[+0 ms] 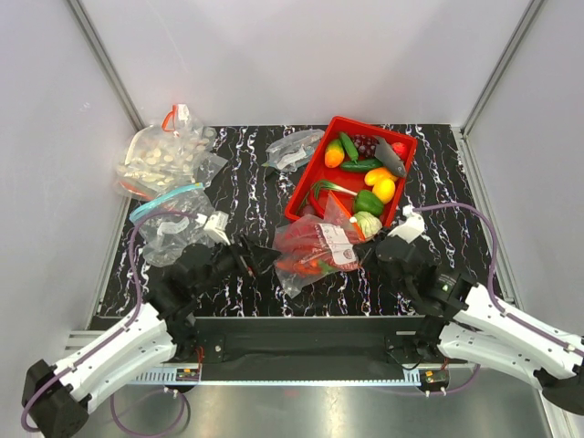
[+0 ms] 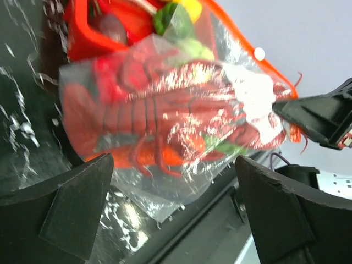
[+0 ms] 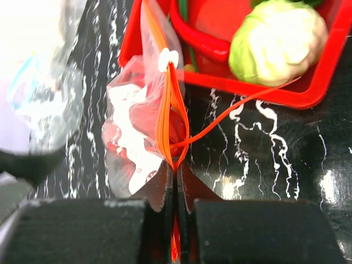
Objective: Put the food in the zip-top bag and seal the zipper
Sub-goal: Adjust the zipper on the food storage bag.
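Two grippers: the left gripper [image 2: 173, 165] gapes wide just beside the zip-top bag [image 1: 315, 248], holding nothing; the right gripper [image 3: 175, 175] clamps its zipper [image 3: 165, 118]. Within white walls [image 1: 301, 55], the black marbled table [image 1: 246, 173] bears the bag, food [image 2: 159, 126] inside.

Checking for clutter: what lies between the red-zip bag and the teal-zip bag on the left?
The open left claw, above the dark table, sits between the zip-top bag and the teal-zip bag; the top view shows it.
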